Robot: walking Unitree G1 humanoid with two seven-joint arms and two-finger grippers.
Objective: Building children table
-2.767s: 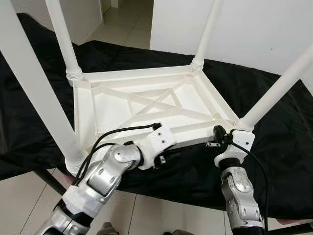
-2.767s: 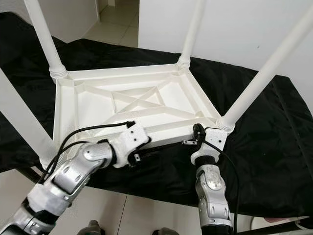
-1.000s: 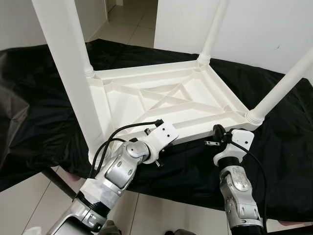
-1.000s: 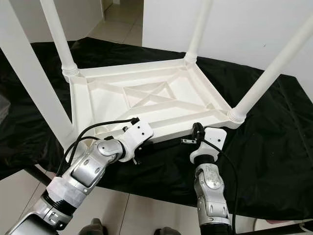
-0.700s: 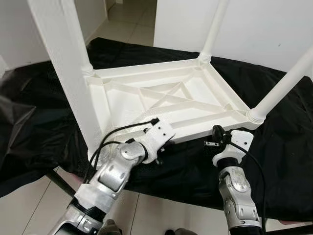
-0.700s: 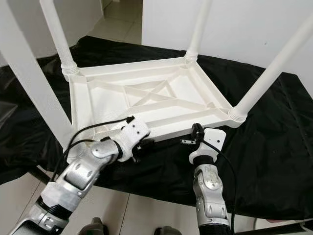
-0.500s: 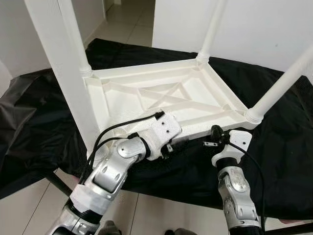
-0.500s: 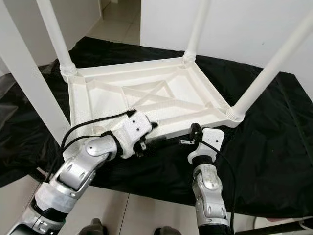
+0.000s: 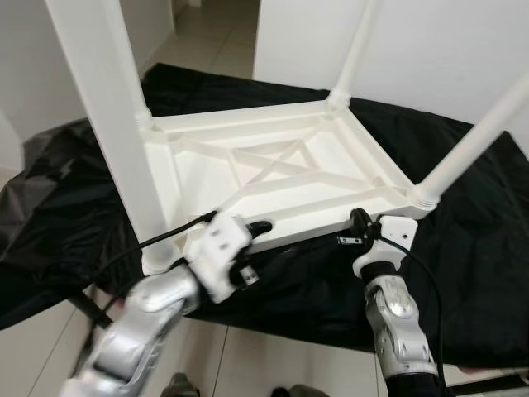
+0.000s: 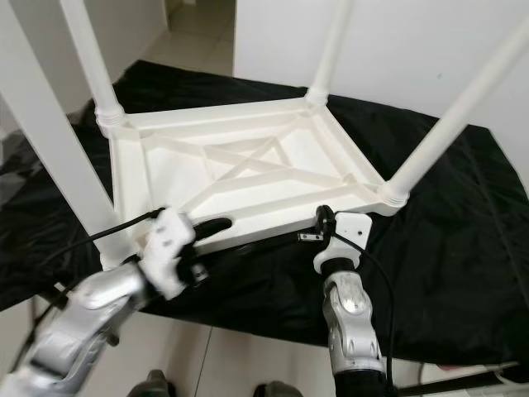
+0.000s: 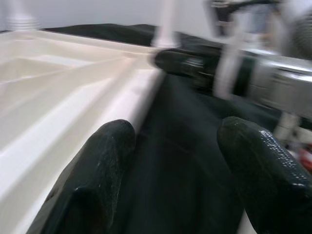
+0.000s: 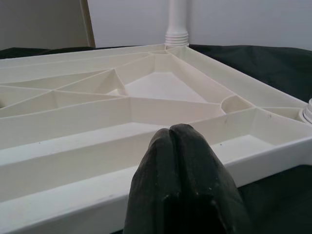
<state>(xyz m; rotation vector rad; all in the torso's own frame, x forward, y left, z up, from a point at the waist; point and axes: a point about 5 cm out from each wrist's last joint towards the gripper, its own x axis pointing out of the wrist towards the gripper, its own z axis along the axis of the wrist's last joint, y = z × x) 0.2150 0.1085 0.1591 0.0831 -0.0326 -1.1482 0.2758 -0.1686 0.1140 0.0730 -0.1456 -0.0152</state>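
Four legs up, the white plastic table point(image 9: 273, 169) lies inverted on the black cloth point(image 9: 479, 248), and we judge it light but stiff, best gripped at its near rim, where our left gripper point(image 11: 175, 165) gapes wide and our right gripper point(image 12: 181, 146) is pinched closed.

The silver left arm drew back to the left, its black two-fingered left claw point(image 11: 170, 161) spread wide. The right claw point(image 12: 183, 183) was pressed together.
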